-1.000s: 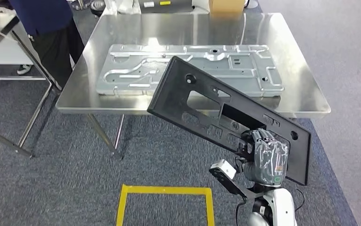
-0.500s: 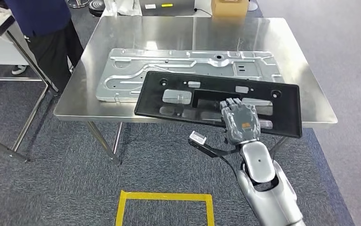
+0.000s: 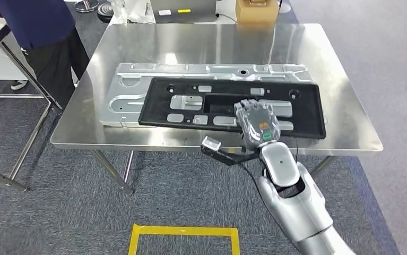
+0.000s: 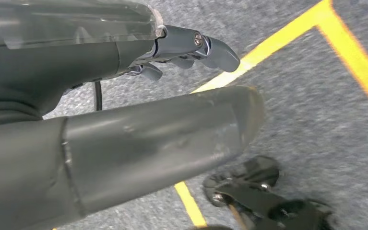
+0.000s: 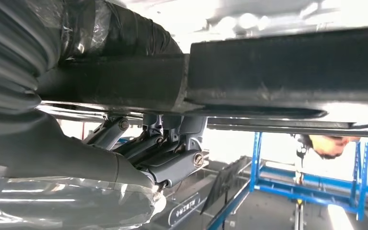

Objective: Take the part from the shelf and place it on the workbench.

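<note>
We see the black panel part (image 3: pixel 233 106) lying flat over the steel workbench (image 3: pixel 339 69), toward its near edge. Its long side runs parallel to that edge. The part overlaps the near portion of a silver stamped metal plate (image 3: pixel 132 85), which also lies flat on the bench and extends beyond the part toward the far and left edges.

Our right hand (image 3: pixel 257 123) grips the part at its near long edge, right of centre. The back of the hand faces up and the fingers (image 3: pixel 251 106) reach over the top face, lying close together. In the right wrist view the part's edge (image 5: pixel 278 67) passes between the thumb and the fingers (image 5: pixel 172 165), so the hand clamps it from both faces.

Our left hand (image 4: pixel 124 110) hangs above grey carpet (image 4: pixel 316 129) marked with yellow tape (image 4: pixel 287 36). Its fingers (image 4: pixel 206 48) are slightly curled, apart from the thumb, and hold nothing.

A cardboard box (image 3: pixel 254 9) stands beyond the bench's far edge. A person in a blue top (image 3: pixel 36 26) stands off the far left corner.
</note>
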`<move>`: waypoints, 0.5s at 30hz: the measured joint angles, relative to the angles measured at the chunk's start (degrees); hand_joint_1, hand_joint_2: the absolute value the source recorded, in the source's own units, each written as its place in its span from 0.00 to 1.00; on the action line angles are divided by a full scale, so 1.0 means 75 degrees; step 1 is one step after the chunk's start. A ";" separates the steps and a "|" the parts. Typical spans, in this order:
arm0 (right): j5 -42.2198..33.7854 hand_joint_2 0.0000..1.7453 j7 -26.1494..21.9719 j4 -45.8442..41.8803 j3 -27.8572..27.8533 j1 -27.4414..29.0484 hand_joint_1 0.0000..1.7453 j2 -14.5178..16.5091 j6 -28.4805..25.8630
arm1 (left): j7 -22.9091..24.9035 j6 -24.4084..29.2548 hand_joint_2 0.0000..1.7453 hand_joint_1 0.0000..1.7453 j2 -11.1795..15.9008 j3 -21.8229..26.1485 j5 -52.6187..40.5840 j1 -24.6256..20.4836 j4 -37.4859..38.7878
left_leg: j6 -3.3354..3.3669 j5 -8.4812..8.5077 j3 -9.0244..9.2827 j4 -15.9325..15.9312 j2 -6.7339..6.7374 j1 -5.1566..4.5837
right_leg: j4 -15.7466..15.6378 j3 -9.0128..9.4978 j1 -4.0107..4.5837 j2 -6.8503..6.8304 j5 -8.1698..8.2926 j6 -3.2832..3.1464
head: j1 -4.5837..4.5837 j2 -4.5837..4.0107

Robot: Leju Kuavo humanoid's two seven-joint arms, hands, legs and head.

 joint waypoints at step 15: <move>0.0051 1.00 0.0174 0.0364 0.0394 -0.0415 1.00 -0.0010 0.0194 | 0.0030 -0.0020 0.00 0.00 0.0017 -0.0072 0.0036 0.0016 0.0009 | 0.0303 0.0735 -0.0551 -0.0441 0.0012 -0.0001 | 0.0301 0.0601 0.0038 0.0020 -0.0643 0.0271 | 0.0000 0.0000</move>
